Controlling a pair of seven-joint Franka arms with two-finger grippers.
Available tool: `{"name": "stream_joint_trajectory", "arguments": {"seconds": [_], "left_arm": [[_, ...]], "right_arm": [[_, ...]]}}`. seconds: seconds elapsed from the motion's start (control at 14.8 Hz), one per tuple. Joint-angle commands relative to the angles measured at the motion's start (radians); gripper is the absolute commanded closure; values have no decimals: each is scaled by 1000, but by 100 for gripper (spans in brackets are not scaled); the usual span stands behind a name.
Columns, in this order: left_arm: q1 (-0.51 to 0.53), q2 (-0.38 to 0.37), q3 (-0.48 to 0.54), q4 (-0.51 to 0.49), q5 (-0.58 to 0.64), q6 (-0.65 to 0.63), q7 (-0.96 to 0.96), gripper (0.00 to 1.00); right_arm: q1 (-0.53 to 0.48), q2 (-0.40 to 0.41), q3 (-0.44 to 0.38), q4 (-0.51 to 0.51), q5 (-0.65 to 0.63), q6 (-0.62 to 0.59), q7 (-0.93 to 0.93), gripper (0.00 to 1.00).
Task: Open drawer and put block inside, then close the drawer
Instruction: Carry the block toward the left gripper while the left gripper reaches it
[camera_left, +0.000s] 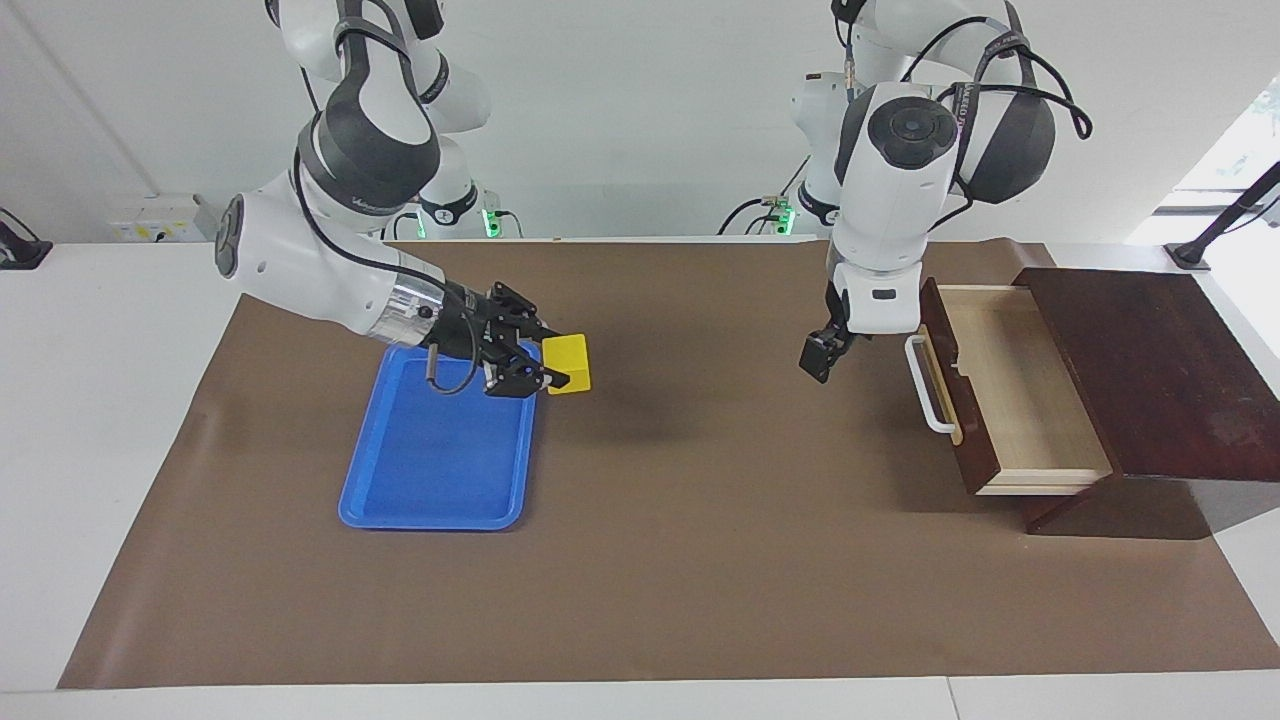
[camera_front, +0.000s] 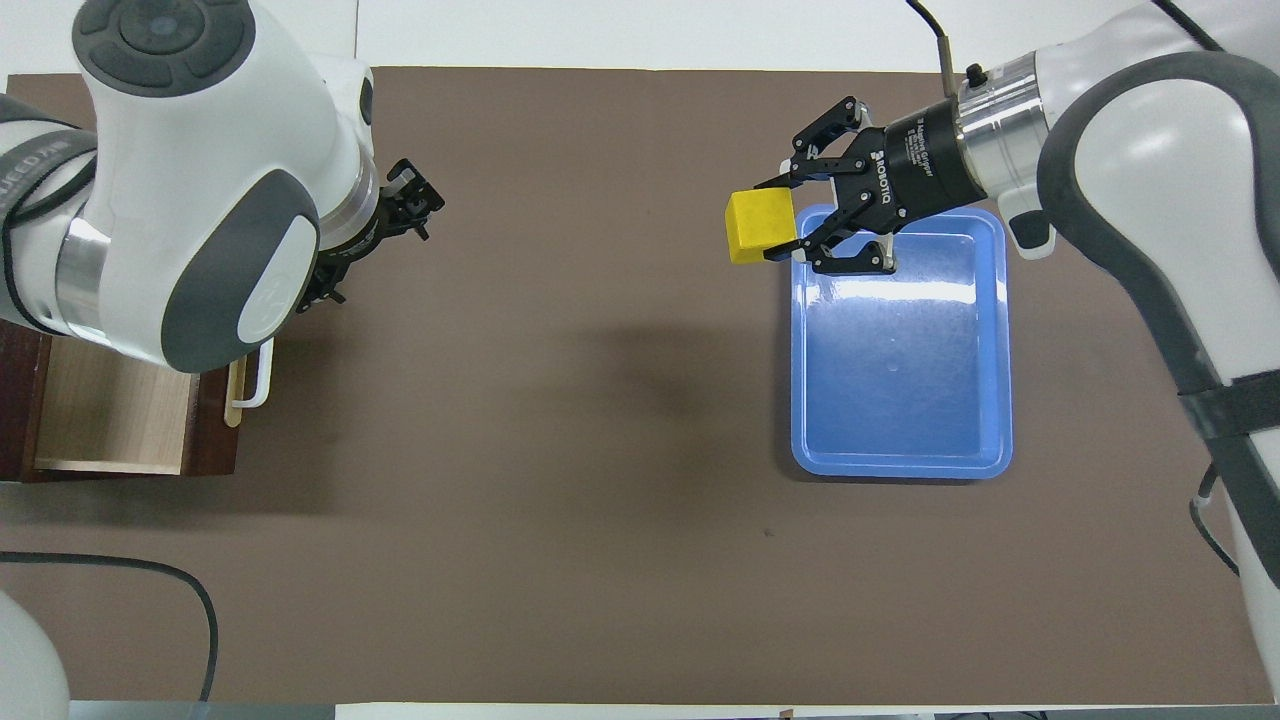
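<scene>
The drawer (camera_left: 1020, 400) (camera_front: 110, 420) stands pulled out of its dark wooden cabinet, its pale inside bare and its white handle (camera_left: 930, 390) (camera_front: 257, 375) free. My right gripper (camera_left: 555, 375) (camera_front: 790, 228) is shut on the yellow block (camera_left: 568, 363) (camera_front: 759, 225). It holds the block in the air over the mat, just off the blue tray's corner that lies farther from the robots. My left gripper (camera_left: 822, 355) (camera_front: 405, 200) hangs open and holding nothing over the mat in front of the drawer, apart from the handle.
The blue tray (camera_left: 440, 480) (camera_front: 900, 400) lies bare on the brown mat toward the right arm's end. The dark cabinet top (camera_left: 1150, 370) stands at the left arm's end. Bare mat stretches between the tray and the drawer.
</scene>
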Motion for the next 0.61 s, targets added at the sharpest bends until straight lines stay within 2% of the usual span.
{"name": "stream_joint_trajectory", "arguments": {"seconds": [0.0, 0.2, 0.41, 0.54], "left_arm": [[-33, 82, 21, 135, -63, 48, -352, 0], [-36, 96, 15, 148, -69, 61, -595, 0], [-58, 133, 18, 204, -77, 79, -860, 0], [-71, 138, 19, 211, -79, 81, -939, 0]], "right_arm": [[34, -10, 6, -11, -14, 51, 53, 100], [84, -11, 6, -22, -14, 113, 98, 100], [109, -11, 6, -22, -9, 130, 131, 100], [124, -11, 6, -24, -5, 153, 145, 100]]}}
